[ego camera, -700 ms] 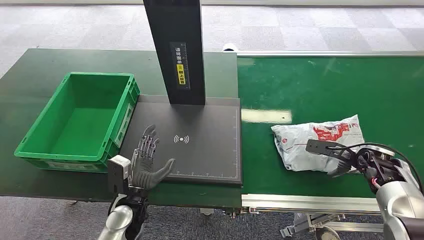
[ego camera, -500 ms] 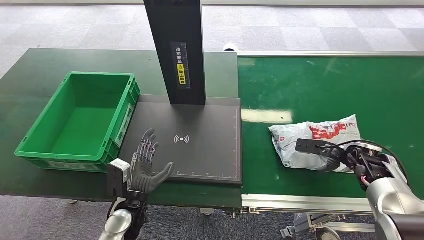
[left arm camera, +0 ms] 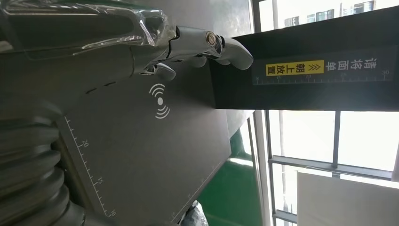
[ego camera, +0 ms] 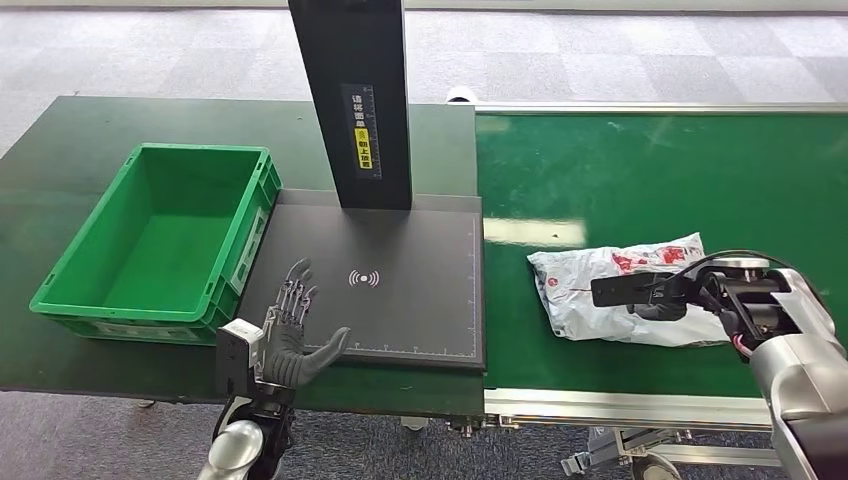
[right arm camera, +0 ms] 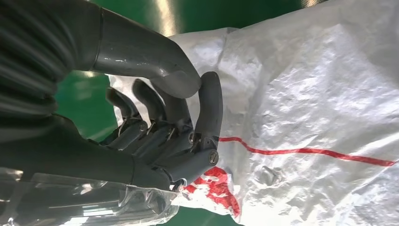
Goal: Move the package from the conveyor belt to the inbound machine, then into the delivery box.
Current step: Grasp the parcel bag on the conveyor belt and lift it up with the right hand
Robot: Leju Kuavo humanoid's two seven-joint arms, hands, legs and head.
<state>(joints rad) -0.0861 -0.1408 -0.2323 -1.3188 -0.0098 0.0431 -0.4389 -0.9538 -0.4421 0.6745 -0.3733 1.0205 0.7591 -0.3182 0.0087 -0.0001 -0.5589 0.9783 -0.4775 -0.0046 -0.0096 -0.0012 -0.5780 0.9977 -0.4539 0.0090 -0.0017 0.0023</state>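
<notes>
Since earlier frame, package (ego camera: 610, 292) slid left on conveyor belt (ego camera: 650, 170); right hand (ego camera: 655, 300) on it w/ fingers curled, grip unclear. Left hand (ego camera: 293, 335) open by scanner pad (ego camera: 400, 300). Pickup step; next needs firm grasp.

You are looking past the left hand (left arm camera: 155, 52), its fingers (left arm camera: 226, 47) stretched out above the dark scanning pad (left arm camera: 155, 155), holding nothing. The pad's white wireless symbol (left arm camera: 161, 100) sits just beside the fingertips, and a ruled scale (left arm camera: 87, 160) runs along its edge. Beyond stands the black column (left arm camera: 301, 75) with its yellow label (left arm camera: 295, 68), windows (left arm camera: 324, 141) behind it.
</notes>
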